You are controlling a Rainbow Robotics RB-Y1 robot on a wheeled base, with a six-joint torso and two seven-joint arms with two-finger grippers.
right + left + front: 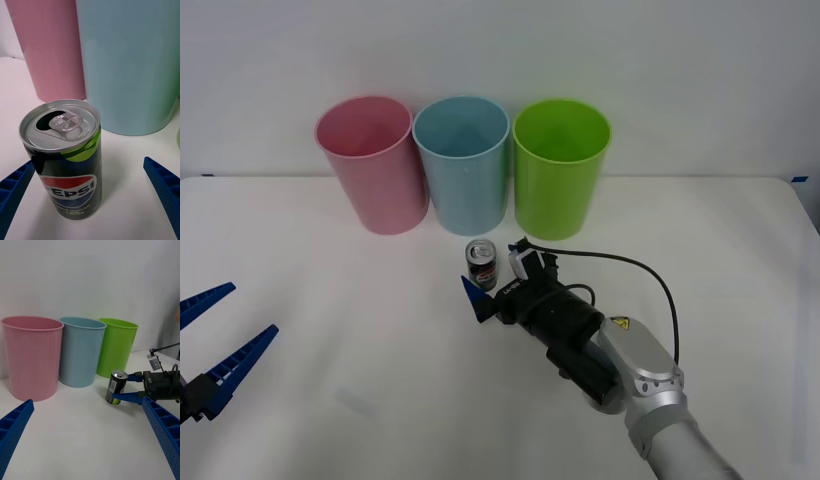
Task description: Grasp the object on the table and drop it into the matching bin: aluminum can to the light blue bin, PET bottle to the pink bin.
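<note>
The aluminum can [481,262], dark with a silver pull-tab top, stands upright on the white table [330,300] just in front of the light blue bin [462,165]. The pink bin [370,165] stands left of that bin. My right gripper [492,270] is open, one finger on each side of the can. In the right wrist view the can [63,157] sits between the blue fingers [13,191], nearer to one of them, with the pink bin [48,48] and light blue bin [131,63] right behind. My left gripper [250,310] waits open at the table's front left.
A lime green bin [560,165] stands right of the light blue one, close behind my right wrist. A black cable [650,275] loops off the right wrist. In the left wrist view the can [117,387] and right gripper [127,388] show beyond bare tabletop.
</note>
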